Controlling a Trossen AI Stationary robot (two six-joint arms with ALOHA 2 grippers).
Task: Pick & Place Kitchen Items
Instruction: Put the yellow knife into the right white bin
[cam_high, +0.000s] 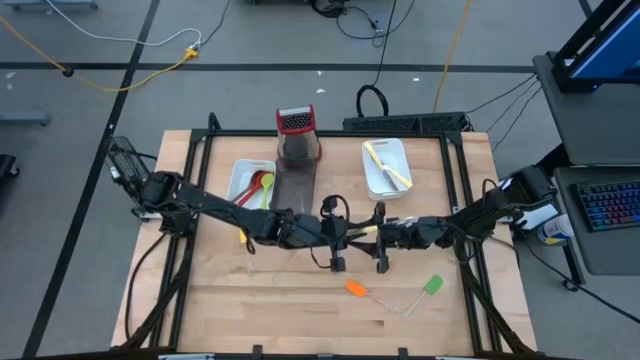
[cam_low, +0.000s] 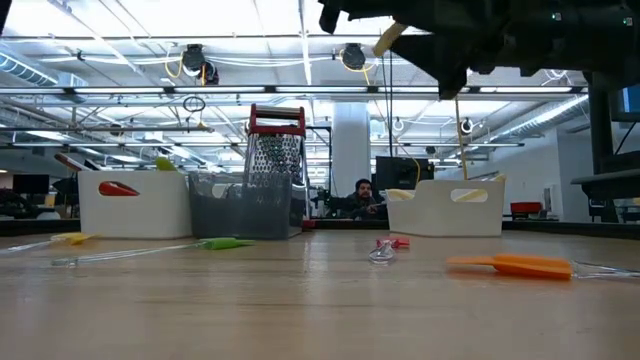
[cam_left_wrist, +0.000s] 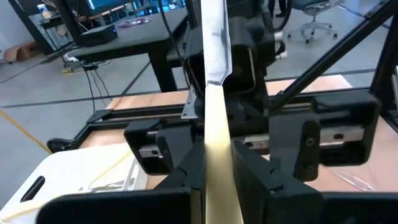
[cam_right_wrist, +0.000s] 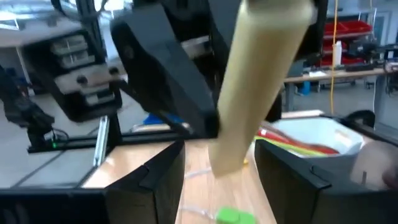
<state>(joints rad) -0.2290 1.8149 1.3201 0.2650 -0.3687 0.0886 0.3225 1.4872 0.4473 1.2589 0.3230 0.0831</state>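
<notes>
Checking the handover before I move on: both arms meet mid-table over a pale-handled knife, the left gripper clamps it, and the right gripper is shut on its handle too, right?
Not quite. The right gripper is open: in the right wrist view its fingers stand apart on either side of the knife handle without closing on it. The rest holds: both arms meet mid-table, and the left gripper clamps the knife.

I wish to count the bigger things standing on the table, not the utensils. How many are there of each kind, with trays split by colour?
White trays: 2
Grey tray: 1
Grater: 1
Total: 4
</notes>
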